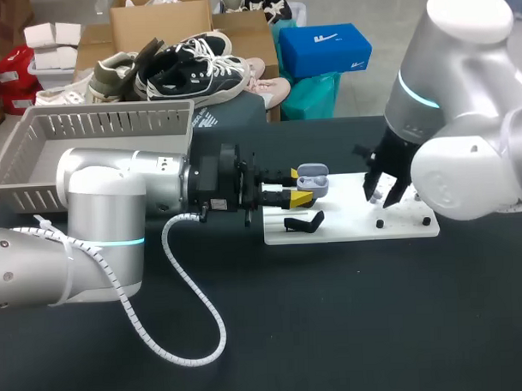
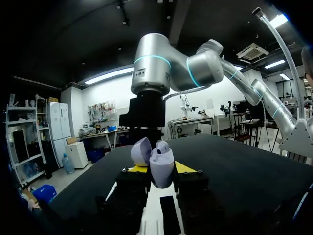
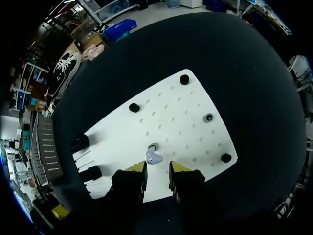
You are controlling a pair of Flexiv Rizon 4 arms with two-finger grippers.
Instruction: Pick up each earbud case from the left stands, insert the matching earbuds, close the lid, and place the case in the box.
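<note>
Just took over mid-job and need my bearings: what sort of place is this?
Likely a lab test bench: a black table bearing a white pegboard jig, a grey basket, and my left tool gripping an open earbud case.

One earbud case [image 1: 313, 180], one loose earbud [image 3: 154, 157], one pegboard [image 1: 352, 228], one basket [image 1: 96, 150].

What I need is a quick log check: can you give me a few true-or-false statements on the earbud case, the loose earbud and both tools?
1. The left tool holds the earbud case with its lid open. True.
2. The right tool grips an earbud. False: the tool is open, and the earbud lies on the white board just ahead of it.
3. The earbud case stands on the white board. False: the left tool holds it off the board.
4. The right tool hangs over the white board. True.
</note>
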